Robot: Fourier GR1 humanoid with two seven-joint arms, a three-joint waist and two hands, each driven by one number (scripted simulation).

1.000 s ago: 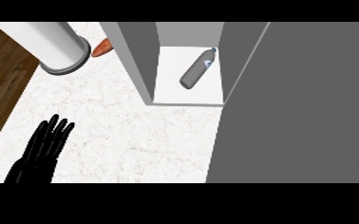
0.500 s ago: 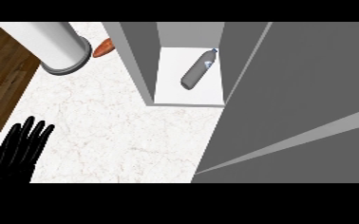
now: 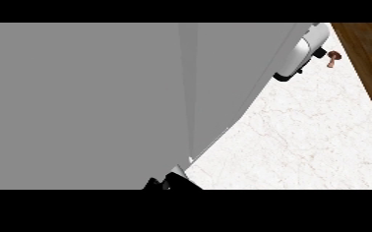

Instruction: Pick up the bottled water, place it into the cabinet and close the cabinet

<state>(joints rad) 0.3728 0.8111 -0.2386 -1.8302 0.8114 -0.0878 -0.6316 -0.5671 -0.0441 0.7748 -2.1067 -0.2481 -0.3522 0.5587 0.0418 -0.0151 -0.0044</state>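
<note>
Grey cabinet fills most of the view, with a strip of white surface to its right.

From where I stand, the cabinet's flat grey face takes up the left and middle, with one faint upright seam running down it. Its slanted edge cuts across the pale marbled surface. The bottled water does not show anywhere, so I cannot tell where it lies. At the lower edge a bit of a black hand sits right against the foot of the grey panel. Which hand it is, and whether it is open or closed, I cannot tell. At the upper right a white round canister stands partly behind the cabinet's edge. A small reddish-brown thing is just beside it, and a wedge of wooden floor lies beyond.
</note>
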